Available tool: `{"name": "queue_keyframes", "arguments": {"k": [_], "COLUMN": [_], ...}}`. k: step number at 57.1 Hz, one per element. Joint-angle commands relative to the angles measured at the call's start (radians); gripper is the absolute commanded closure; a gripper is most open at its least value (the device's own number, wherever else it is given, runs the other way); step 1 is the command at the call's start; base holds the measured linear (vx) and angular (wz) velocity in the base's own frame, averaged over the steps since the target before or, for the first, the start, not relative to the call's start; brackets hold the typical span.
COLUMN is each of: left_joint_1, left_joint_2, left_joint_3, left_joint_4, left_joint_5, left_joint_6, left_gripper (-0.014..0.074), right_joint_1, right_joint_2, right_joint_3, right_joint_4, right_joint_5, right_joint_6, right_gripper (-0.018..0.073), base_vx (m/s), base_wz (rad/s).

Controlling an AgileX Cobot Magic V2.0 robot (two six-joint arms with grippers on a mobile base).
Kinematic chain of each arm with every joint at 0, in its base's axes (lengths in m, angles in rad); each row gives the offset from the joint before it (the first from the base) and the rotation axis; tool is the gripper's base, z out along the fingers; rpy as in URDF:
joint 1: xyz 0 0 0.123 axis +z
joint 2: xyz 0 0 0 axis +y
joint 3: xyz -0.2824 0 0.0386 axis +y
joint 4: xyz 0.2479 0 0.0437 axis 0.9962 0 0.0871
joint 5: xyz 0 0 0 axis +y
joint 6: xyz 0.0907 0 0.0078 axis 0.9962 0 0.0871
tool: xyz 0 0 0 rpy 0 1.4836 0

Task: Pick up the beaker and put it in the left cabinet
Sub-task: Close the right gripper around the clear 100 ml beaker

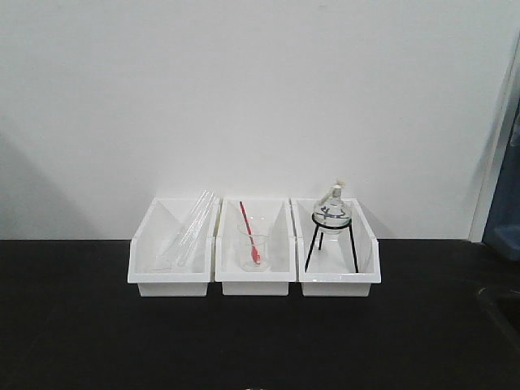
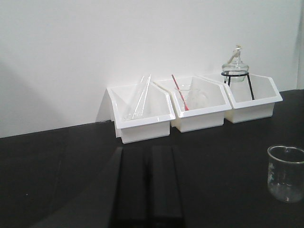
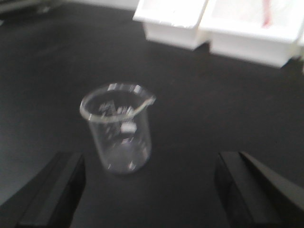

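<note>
We see a clear, glossy glass beaker (image 3: 118, 133) on the matt black counter (image 3: 199, 109) and smooth white plastic bins (image 1: 254, 284) along its back edge.

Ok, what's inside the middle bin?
A clear beaker with a red rod leaning in it. The bin's front lip hides the floor just behind it.

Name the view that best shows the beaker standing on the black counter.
The right wrist view: the beaker stands whole between the right gripper's open jaws, spout and printed marks visible, though blurred. The left wrist view shows it small at the right edge. The front view does not clearly show it.
</note>
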Motion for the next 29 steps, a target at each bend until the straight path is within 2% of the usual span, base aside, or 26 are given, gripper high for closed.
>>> {"name": "queue_keyframes", "arguments": {"k": [1,11,19,29], "left_joint_1": [-0.004,-0.004,-0.004,-0.004], "left_joint_2": [-0.018,-0.018,-0.018,-0.018], "left_joint_3": [0.016,0.016,0.016,0.016], "left_joint_4": [-0.008,-0.008,-0.008,-0.008], "left_joint_5": [-0.083,-0.083,-0.083,-0.083], "left_joint_6": [-0.003,-0.003,-0.003,-0.003], "left_gripper": [0.0595,0.0595,0.0595,0.0595], "right_joint_1": [-0.001,-0.001,-0.001,-0.001], "right_joint_2": [0.059,0.146,0.198,0.255], "right_joint_3": [-0.062,-0.157,-0.243,-0.326], "right_joint_4": [-0.031,-0.086,-0.178,-0.183], "right_joint_5": [-0.223,-0.223,-0.223,-0.223], "right_joint_6": [-0.009,-0.006,0.02,0.081], "right_gripper": [-0.0035,-0.0035,-0.0035,-0.0035], "base_vx": [0.0,0.0,0.0,0.0], "base_wz": [0.0,0.0,0.0,0.0]}}
